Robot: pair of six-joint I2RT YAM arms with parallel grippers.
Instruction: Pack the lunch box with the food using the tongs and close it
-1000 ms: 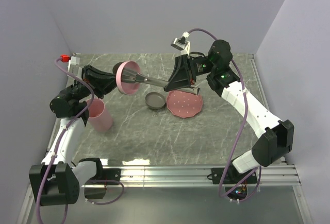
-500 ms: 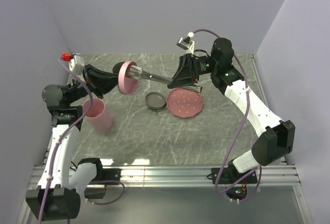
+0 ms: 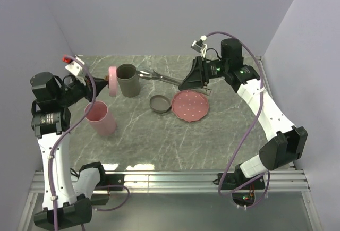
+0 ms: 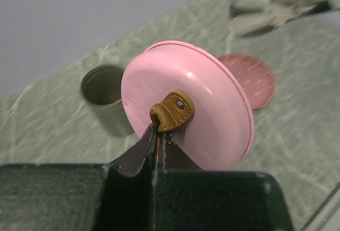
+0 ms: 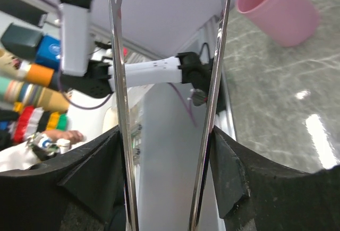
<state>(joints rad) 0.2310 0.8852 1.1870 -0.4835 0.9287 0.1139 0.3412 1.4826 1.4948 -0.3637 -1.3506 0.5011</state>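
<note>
The lunch box (image 3: 129, 82) is a grey upright cylinder at the back of the table, open on top. An orange-brown patch (image 4: 97, 96) shows inside it; I cannot make out single pieces of food. Its pink lid (image 3: 112, 80) hangs on edge just left of it, with my left gripper (image 4: 158, 130) shut on the lid's brown leather tab (image 4: 171, 110). My right gripper (image 3: 187, 82) grips the grey metal tongs (image 3: 159, 77) by both arms (image 5: 120, 82), which stand spread apart. The tongs' tips lie just right of the box's rim and carry nothing.
A pink plate (image 3: 189, 107) lies right of centre with a low grey round dish (image 3: 159, 104) beside it. A pink cup (image 3: 101, 118) stands near the left arm. Walls close the table at the back and on both sides.
The left arm has drawn back to the left, carrying the lid away from the tongs' tips and turning it on edge. The tongs have pulled back to the right and their arms have spread.
</note>
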